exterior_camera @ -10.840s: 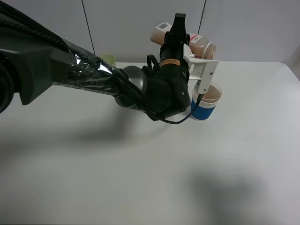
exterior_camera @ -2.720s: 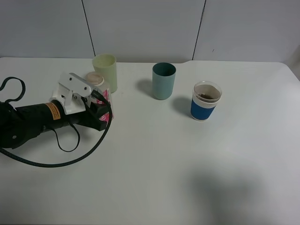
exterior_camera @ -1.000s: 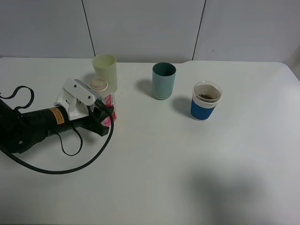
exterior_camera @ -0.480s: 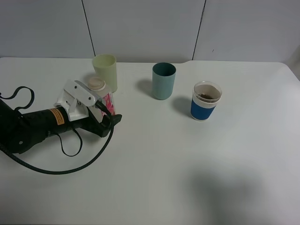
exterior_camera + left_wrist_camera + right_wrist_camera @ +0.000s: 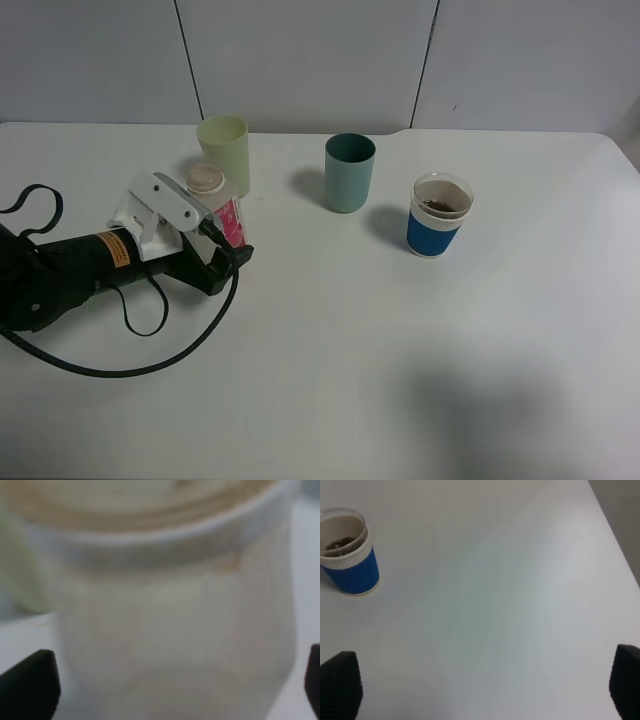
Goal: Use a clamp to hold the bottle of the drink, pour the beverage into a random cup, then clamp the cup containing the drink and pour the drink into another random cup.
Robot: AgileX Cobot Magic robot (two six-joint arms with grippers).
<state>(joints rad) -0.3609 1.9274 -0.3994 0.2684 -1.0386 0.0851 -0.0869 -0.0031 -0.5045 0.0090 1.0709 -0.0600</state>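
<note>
The bottle stands upright on the table's left side, pink label facing front, pale round mouth up. My left gripper is open around it, one black finger in front of the label. In the left wrist view the blurred bottle fills the picture between two spread fingertips. The blue-banded cup stands at the right with brown beverage low inside. The teal cup is at the back middle. My right gripper hangs open above bare table, away from the blue-banded cup.
A pale yellow-green cup stands just behind the bottle. A black cable loops from the left gripper to its arm. The white table ends at a grey wall behind.
My left gripper has opened and let go of the bottle, which stays upright on the table. The arm has moved down and far to the left. The cups have not moved.
</note>
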